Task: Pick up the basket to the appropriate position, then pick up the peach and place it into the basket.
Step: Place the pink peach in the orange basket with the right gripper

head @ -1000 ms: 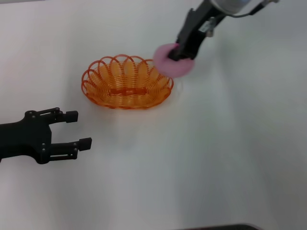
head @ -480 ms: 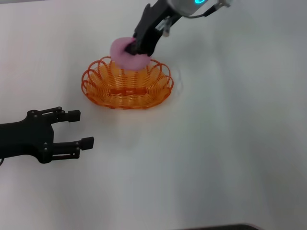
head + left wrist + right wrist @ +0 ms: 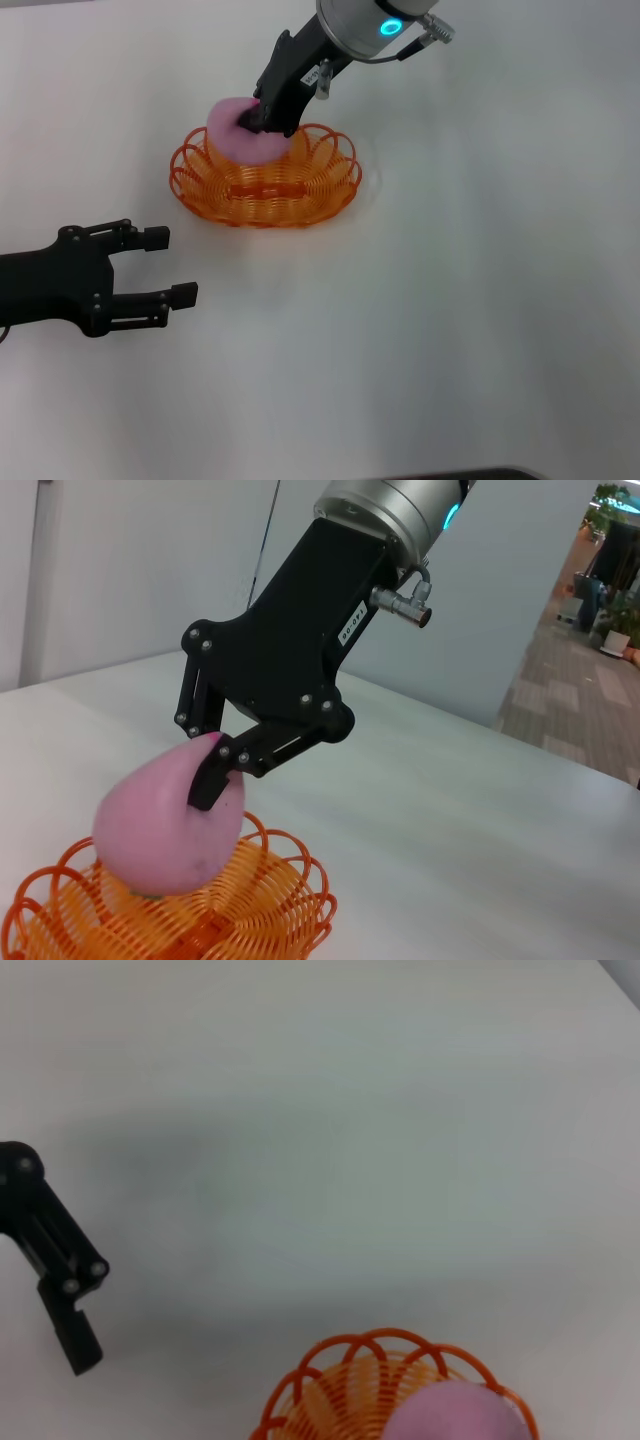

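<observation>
A: Starting at the left, what do we have?

B: Our left gripper (image 3: 172,266) sits idle on the near left of the table (image 3: 480,300), fingers spread and holding nothing, well apart from the basket (image 3: 265,185).

A: And the basket itself?

B: It rests on the table at centre-left, farther off than that gripper. It is woven plastic strands, so we judge it light and springy; it could skid or tip if we press on its rim.

A: Where is the peach?

B: The peach (image 3: 240,138) hangs over the far left part of the basket, clamped in our right gripper (image 3: 254,120), which reaches in from the far right. In the left wrist view the peach (image 3: 170,822) seems to sit low, at or just above the plastic loops of the basket (image 3: 250,905); we cannot tell whether it touches them.

A: How does it handle?

B: We judge it soft and light, round enough to roll. The fingers (image 3: 212,777) grip it high on its sides, which leaves the underside free to settle. A gentle squeeze is enough; harder would dent it.

A: What next?

B: We think it wants easing toward the basket's middle, low down, before letting go, so it does not roll over the scalloped edge.
</observation>
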`<state>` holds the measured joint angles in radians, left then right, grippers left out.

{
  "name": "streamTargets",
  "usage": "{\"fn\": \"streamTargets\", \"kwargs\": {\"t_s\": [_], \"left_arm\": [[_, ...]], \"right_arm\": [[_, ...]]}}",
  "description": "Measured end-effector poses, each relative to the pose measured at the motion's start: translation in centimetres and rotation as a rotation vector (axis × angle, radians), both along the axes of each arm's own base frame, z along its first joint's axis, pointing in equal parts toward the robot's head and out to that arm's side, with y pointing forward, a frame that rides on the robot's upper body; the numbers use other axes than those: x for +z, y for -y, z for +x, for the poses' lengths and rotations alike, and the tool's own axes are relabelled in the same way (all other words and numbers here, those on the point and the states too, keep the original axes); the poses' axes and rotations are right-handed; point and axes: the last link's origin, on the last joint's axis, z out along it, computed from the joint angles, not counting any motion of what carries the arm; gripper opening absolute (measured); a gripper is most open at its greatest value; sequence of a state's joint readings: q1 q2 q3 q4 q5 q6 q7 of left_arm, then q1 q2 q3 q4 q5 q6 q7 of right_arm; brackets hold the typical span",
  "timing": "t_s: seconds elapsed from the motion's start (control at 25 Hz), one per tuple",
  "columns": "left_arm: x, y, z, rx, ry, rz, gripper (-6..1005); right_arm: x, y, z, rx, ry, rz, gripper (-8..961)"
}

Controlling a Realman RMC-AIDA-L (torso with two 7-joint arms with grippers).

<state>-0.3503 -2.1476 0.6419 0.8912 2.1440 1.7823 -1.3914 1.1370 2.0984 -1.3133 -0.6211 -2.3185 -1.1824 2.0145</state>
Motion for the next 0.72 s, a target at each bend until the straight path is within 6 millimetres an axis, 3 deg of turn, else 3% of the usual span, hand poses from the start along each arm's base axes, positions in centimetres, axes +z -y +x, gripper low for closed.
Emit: {"fn": "streamTargets", "kwargs": {"t_s": [0.72], "left_arm": [[-0.31,-0.06,0.01,0.006,0.002,-0.008,826]], "right_arm": [[0.01,-0.07,-0.53,0.0,-0.021,0.004,68]]}}
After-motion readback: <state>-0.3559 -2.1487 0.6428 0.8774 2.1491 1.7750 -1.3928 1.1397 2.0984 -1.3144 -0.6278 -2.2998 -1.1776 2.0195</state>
